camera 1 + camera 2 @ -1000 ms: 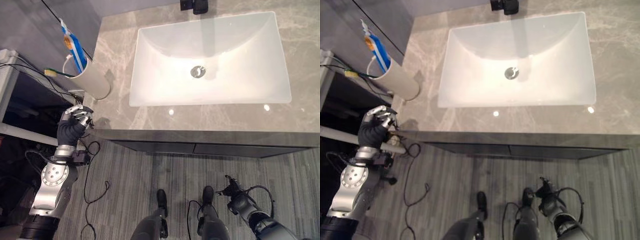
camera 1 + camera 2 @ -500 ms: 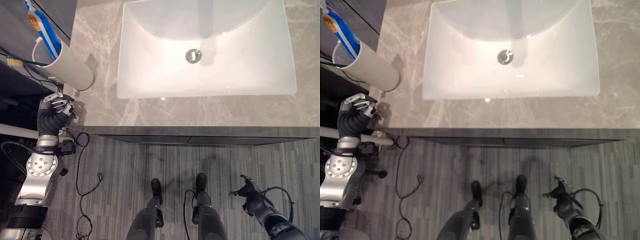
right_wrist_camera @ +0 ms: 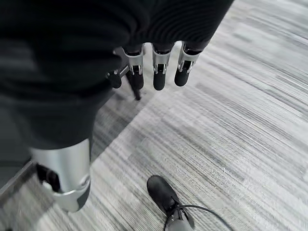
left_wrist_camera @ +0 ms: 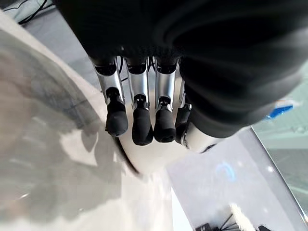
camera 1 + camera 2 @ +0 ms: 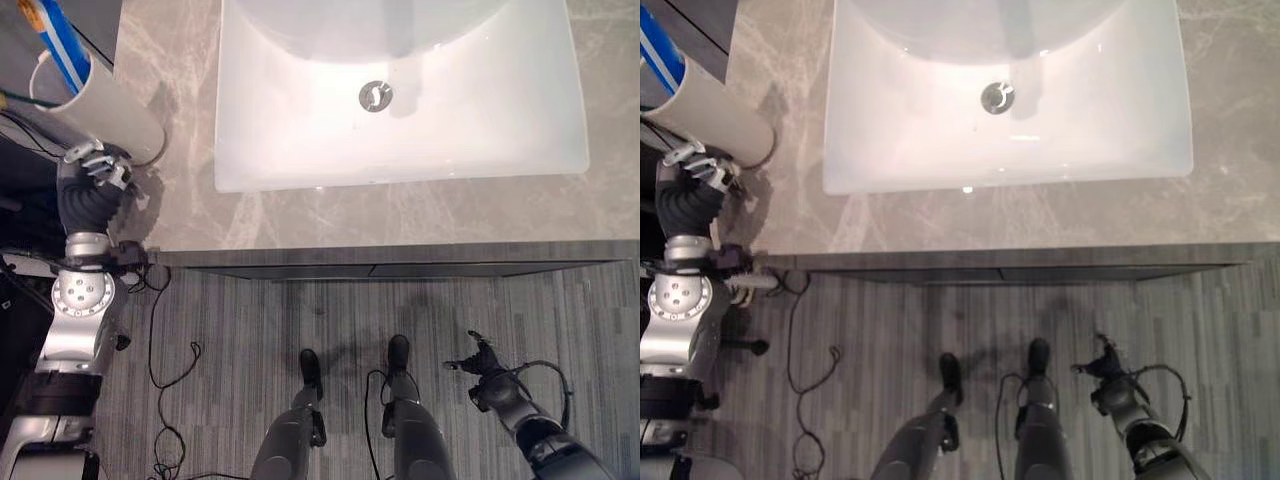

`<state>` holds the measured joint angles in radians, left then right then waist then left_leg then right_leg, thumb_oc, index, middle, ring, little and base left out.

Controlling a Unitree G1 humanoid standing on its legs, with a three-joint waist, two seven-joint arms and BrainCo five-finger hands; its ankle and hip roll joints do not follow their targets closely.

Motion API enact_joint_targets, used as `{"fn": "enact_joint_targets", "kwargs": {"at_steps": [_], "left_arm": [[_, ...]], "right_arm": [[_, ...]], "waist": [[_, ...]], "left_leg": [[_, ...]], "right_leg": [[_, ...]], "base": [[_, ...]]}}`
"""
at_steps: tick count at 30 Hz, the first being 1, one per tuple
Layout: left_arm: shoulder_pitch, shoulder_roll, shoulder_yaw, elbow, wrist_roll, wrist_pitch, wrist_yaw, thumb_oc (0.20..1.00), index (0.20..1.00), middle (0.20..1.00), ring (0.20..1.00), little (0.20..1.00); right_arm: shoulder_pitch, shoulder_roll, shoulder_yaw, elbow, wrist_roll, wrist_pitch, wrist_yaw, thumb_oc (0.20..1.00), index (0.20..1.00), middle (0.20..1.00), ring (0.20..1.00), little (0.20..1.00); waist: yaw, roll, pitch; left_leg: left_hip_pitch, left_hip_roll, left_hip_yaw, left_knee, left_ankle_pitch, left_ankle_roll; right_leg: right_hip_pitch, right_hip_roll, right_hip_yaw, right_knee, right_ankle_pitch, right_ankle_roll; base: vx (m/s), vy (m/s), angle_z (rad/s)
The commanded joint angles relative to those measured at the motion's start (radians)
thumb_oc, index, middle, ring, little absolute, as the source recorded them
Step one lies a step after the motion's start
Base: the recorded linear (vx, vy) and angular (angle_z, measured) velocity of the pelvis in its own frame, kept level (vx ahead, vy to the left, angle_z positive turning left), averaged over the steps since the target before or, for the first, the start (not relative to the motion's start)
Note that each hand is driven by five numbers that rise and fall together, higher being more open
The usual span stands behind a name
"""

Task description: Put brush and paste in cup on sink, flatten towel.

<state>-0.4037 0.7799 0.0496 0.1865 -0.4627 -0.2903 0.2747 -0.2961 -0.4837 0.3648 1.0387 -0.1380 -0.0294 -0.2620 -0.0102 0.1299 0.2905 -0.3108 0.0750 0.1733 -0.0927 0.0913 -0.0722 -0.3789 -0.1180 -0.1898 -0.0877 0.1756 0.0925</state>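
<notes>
A white cup [image 5: 112, 112] stands on the left end of the grey stone counter [image 5: 400, 215]. A blue and white toothpaste tube [image 5: 60, 48] sticks out of its mouth, and a green brush end [image 5: 14, 98] pokes out beside it. My left hand [image 5: 88, 195] is at the counter's left edge, just in front of the cup's base, with its fingers [image 4: 142, 130] relaxed and their tips close to the cup [image 4: 149, 156], holding nothing. My right hand [image 5: 484, 360] hangs low over the floor at the right, its fingers [image 3: 159, 79] loose and empty.
A white rectangular basin [image 5: 480, 110] with a metal drain [image 5: 374, 95] takes up the middle of the counter. Below the counter's front edge runs a dark cabinet front [image 5: 400, 270], then grey striped floor [image 5: 220, 340]. Dark clutter lies left of the counter.
The whole picture has slid as my head moved. My left hand has moved from beside the counter's edge to just in front of the cup. The right hand stays low.
</notes>
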Motion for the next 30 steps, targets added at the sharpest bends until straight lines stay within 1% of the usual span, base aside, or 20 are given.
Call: {"fn": "enact_joint_targets", "kwargs": {"at_steps": [1, 5, 6, 10, 12, 16, 20, 21, 23, 25, 26, 30], "left_arm": [[-0.087, 0.092, -0.025, 0.056, -0.013, -0.071, 0.042, 0.2, 0.2, 0.2, 0.2, 0.2], [-0.15, 0.12, -0.052, 0.113, -0.044, -0.078, 0.053, 0.2, 0.2, 0.2, 0.2, 0.2], [-0.184, 0.135, -0.073, 0.139, -0.045, -0.076, 0.058, 0.2, 0.2, 0.2, 0.2, 0.2], [-0.222, 0.135, -0.101, 0.178, -0.069, -0.079, 0.056, 0.2, 0.2, 0.2, 0.2, 0.2], [-0.219, 0.135, -0.107, 0.164, -0.067, -0.082, 0.054, 0.2, 0.2, 0.2, 0.2, 0.2], [-0.156, 0.121, -0.083, 0.123, -0.051, -0.081, 0.041, 0.2, 0.2, 0.2, 0.2, 0.2], [-0.133, 0.121, -0.067, 0.105, -0.045, -0.083, 0.041, 0.2, 0.2, 0.2, 0.2, 0.2], [-0.106, 0.123, -0.041, 0.106, -0.046, -0.082, 0.044, 0.2, 0.2, 0.2, 0.2, 0.2], [-0.1, 0.131, -0.026, 0.121, -0.044, -0.081, 0.052, 0.2, 0.2, 0.2, 0.2, 0.2], [-0.102, 0.141, -0.016, 0.146, -0.042, -0.079, 0.062, 0.2, 0.2, 0.2, 0.2, 0.2], [-0.128, 0.146, -0.024, 0.178, -0.055, -0.078, 0.073, 0.2, 0.2, 0.2, 0.2, 0.2], [-0.173, 0.148, -0.046, 0.215, -0.082, -0.079, 0.079, 0.2, 0.2, 0.2, 0.2, 0.2]], "right_arm": [[-0.003, 0.007, 0.032, 0.035, -0.027, -0.001, -0.012, 1.0, 1.0, 1.0, 1.0, 1.0], [-0.002, 0.008, 0.032, 0.059, -0.018, 0.002, -0.014, 1.0, 1.0, 1.0, 1.0, 1.0], [-0.001, 0.006, 0.032, 0.068, -0.012, 0.003, -0.018, 1.0, 1.0, 1.0, 1.0, 1.0], [-0.007, 0.011, 0.036, 0.09, -0.007, 0.006, -0.019, 1.0, 1.0, 1.0, 1.0, 1.0], [-0.011, 0.013, 0.035, 0.091, -0.003, 0.005, -0.024, 1.0, 1.0, 1.0, 1.0, 1.0], [-0.007, 0.014, 0.028, 0.071, 0.006, -0.003, -0.029, 1.0, 1.0, 1.0, 1.0, 1.0], [-0.004, 0.013, 0.025, 0.062, 0.009, -0.006, -0.026, 1.0, 1.0, 1.0, 1.0, 1.0], [0.0, 0.01, 0.027, 0.05, 0.003, -0.008, -0.025, 1.0, 1.0, 1.0, 1.0, 1.0], [0.001, 0.009, 0.023, 0.049, 0.006, -0.008, -0.027, 1.0, 1.0, 1.0, 1.0, 1.0], [0.002, 0.007, 0.02, 0.043, 0.006, -0.009, -0.028, 1.0, 1.0, 1.0, 1.0, 1.0], [0.002, 0.003, 0.021, 0.044, 0.006, -0.006, -0.029, 1.0, 1.0, 1.0, 1.0, 1.0], [0.003, 0.002, 0.021, 0.047, 0.009, -0.004, -0.031, 1.0, 1.0, 1.0, 1.0, 1.0]], "waist": [[-0.026, -0.051, -0.028], [-0.033, -0.056, -0.025], [-0.038, -0.057, -0.026], [-0.04, -0.059, -0.027], [-0.04, -0.061, -0.026], [-0.036, -0.062, -0.025], [-0.034, -0.061, -0.026], [-0.031, -0.06, -0.025], [-0.031, -0.059, -0.027], [-0.032, -0.058, -0.026], [-0.034, -0.055, -0.022], [-0.041, -0.053, -0.017]], "left_leg": [[-0.019, 0.012, -0.001, 0.005, 0.022, -0.056], [-0.019, 0.014, 0.003, 0.005, 0.023, -0.057], [-0.022, 0.016, 0.005, 0.005, 0.025, -0.058], [-0.023, 0.018, 0.005, 0.005, 0.024, -0.058], [-0.023, 0.018, 0.004, 0.005, 0.025, -0.058], [-0.022, 0.019, 0.006, 0.005, 0.023, -0.057], [-0.02, 0.018, 0.006, 0.005, 0.023, -0.057], [-0.018, 0.019, 0.006, 0.005, 0.022, -0.057], [-0.022, 0.018, 0.006, 0.005, 0.022, -0.057], [-0.024, 0.02, 0.007, 0.005, 0.023, -0.057], [-0.025, 0.019, 0.008, 0.005, 0.019, -0.058], [-0.031, 0.018, 0.01, 0.005, 0.021, -0.058]], "right_leg": [[0.029, -0.084, 0.063, 0.0, -0.017, 0.075], [0.023, -0.08, 0.071, 0.0, -0.015, 0.076], [0.018, -0.079, 0.074, 0.0, -0.014, 0.076], [0.017, -0.077, 0.076, 0.0, -0.014, 0.076], [0.015, -0.076, 0.076, 0.0, -0.013, 0.076], [0.015, -0.075, 0.077, 0.0, -0.013, 0.075], [0.016, -0.074, 0.078, 0.0, -0.013, 0.074], [0.017, -0.072, 0.076, 0.0, -0.014, 0.072], [0.013, -0.073, 0.077, 0.0, -0.014, 0.071], [0.009, -0.072, 0.079, 0.0, -0.014, 0.072], [0.008, -0.072, 0.08, 0.0, -0.015, 0.073], [0.002, -0.072, 0.08, 0.0, -0.012, 0.073]], "base": [[0.0, 0.0, 0.0], [0.0, -0.003, -0.03], [0.0, 0.0, 0.0], [0.0, 0.0, 0.0], [0.0, 0.0, 0.0], [0.0, 0.0, 0.0], [0.0, 0.0, 0.0], [0.0, 0.0, 0.0], [0.0, 0.0, 0.0], [0.0, 0.0, 0.0], [0.0, 0.0, 0.0], [0.0, -0.002, -0.01]]}}
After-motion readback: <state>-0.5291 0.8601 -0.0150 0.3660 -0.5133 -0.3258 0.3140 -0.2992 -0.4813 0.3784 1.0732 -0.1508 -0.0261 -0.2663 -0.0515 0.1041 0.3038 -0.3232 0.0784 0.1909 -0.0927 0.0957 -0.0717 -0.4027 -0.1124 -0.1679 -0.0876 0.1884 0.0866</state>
